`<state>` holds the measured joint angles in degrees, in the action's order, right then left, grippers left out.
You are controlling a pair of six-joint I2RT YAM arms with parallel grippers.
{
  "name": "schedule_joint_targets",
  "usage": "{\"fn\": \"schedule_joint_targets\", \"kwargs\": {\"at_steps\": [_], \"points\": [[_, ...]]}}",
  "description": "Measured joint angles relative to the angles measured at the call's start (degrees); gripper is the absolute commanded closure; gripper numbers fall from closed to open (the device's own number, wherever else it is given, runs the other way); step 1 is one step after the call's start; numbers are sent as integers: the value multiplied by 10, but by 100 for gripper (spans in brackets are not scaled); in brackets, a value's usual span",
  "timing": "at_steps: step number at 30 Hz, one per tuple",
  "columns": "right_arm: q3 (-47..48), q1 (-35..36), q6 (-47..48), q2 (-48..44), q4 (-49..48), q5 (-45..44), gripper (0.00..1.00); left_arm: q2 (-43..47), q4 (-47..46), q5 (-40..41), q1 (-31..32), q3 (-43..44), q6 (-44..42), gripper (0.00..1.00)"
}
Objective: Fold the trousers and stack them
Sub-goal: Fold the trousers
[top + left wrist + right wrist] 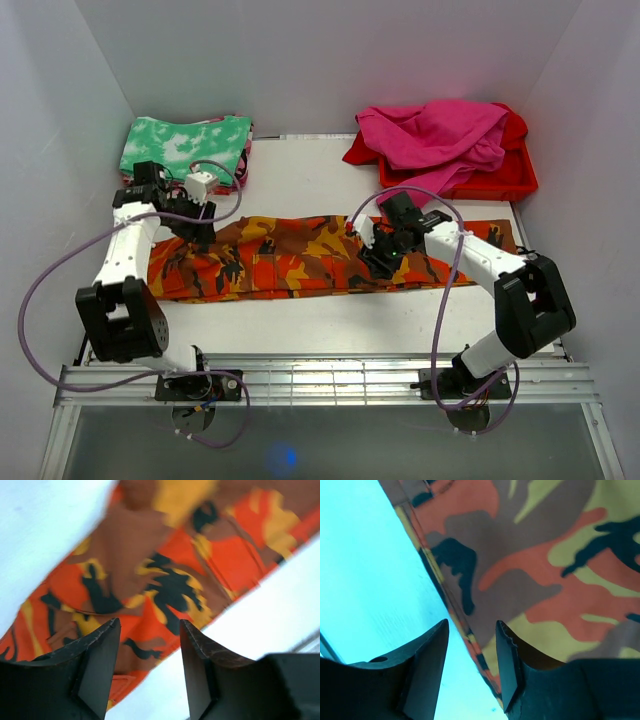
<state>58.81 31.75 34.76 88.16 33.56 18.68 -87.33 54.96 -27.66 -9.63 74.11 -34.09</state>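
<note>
The camouflage trousers (300,258) are lying as a long strip across the table's (330,318) middle. My left gripper (149,625) and right gripper (472,624) are hovering half-open over them, holding nothing. Risk: pinching only the top layer, pulling the strip askew.

White table (300,170) carries the trousers (290,258) laid flat, folded green-white cloth (185,143) and 1 red tray (500,185).

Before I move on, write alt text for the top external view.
Orange camouflage trousers lie in a long strip across a white table, the left gripper over their left end and the right gripper right of the middle. Behind, a folded green-and-white cloth sits at left and magenta garments heap in a red tray at right.
</note>
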Motion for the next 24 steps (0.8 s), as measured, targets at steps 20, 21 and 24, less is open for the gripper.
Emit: {"fn": "schedule_joint_targets", "kwargs": {"at_steps": [20, 21, 24], "points": [[-50, -78, 64, 2, 11, -4, 53, 83, -164, 52, 306, -257, -125, 55], [-60, -78, 68, 6, 7, -12, 53, 79, -177, 57, 312, -258, -126, 54], [-76, -78, 77, 29, -9, -33, 54, 62, -202, 64, 328, -261, -131, 54]]}}
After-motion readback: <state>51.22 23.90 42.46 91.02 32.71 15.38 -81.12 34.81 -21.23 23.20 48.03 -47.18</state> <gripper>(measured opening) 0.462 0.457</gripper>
